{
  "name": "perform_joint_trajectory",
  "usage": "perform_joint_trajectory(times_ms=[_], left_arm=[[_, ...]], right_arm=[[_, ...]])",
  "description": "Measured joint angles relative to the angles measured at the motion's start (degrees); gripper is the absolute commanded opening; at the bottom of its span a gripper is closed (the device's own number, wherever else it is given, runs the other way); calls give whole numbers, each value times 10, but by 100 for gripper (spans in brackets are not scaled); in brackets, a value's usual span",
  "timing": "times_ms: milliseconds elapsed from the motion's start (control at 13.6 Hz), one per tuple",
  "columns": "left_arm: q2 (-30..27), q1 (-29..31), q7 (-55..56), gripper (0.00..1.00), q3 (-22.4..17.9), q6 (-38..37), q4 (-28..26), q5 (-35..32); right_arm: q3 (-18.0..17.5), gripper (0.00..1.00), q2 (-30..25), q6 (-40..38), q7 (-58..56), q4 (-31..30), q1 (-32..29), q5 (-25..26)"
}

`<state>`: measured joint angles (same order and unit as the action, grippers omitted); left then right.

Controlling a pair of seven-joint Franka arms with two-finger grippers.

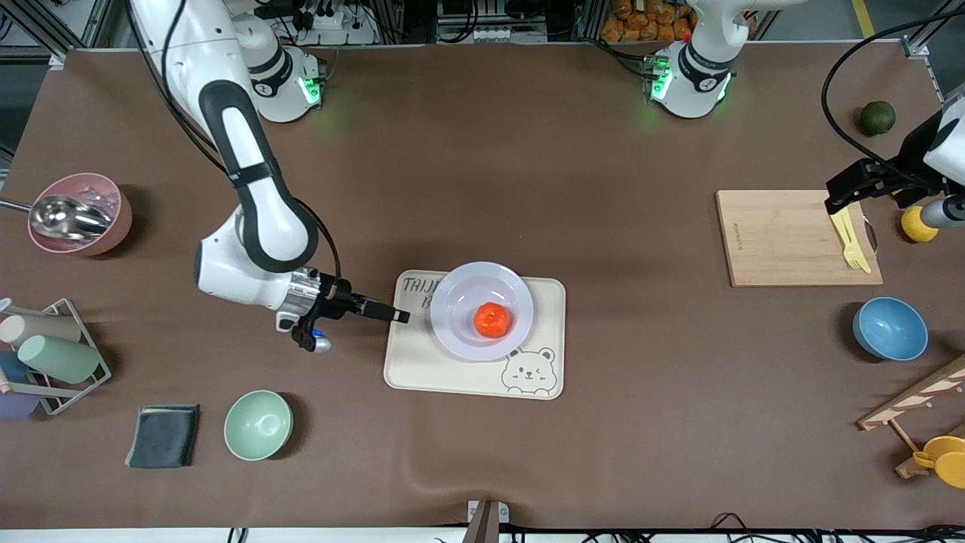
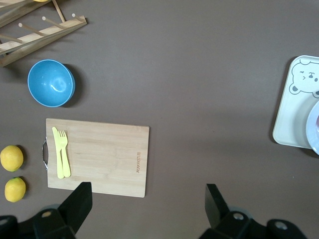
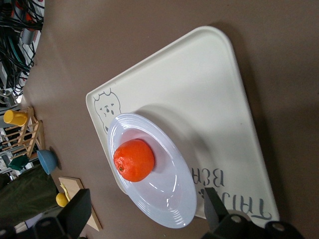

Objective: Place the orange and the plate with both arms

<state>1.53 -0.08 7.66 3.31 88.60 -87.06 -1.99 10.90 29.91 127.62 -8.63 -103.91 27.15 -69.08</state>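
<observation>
Front view: bright orange (image 1: 492, 320) sits in the pale glossy plate (image 1: 460, 290) on the tray (image 1: 452, 373), just beside the right gripper (image 1: 398, 315); wrist views: right gripper (image 3: 144, 211) spread empty near the plate, left gripper (image 2: 148, 204) spread empty over the board (image 2: 104, 157).

High front camera faces robots; all views share the tray (image 1: 460, 369) (image 2: 289, 124) (image 3: 199, 89).

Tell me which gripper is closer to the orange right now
Right. The right gripper is open at the tray's edge beside the plate holding the orange. The left gripper is open over the cutting board.
</observation>
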Motion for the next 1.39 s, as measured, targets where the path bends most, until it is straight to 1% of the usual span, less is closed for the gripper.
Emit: perform_joint_trajectory(times_ms=[147, 367, 440, 660, 734, 1027, 1394], left_arm=[[0, 0, 0, 100, 0, 0, 0, 0], [0, 0, 0, 100, 0, 0, -1, 0], [1, 0, 0, 100, 0, 0, -1, 0], [1, 0, 0, 100, 0, 0, -1, 0], [0, 0, 0, 100, 0, 0, 0, 0], [0, 0, 0, 100, 0, 0, 0, 0], [0, 1, 0, 100, 0, 0, 0, 0]], right_arm=[[2, 100, -5, -32, 1, 2, -22, 35], [6, 100, -6, -74, 1, 10, -48, 74], [14, 100, -7, -91, 1, 15, -50, 91], [60, 100, -8, -168, 8, 52, -53, 145], [69, 100, -8, -181, 12, 61, -57, 161], [76, 100, -8, -185, 13, 68, -86, 210], [77, 100, -9, -183, -59, 77, -167, 323]])
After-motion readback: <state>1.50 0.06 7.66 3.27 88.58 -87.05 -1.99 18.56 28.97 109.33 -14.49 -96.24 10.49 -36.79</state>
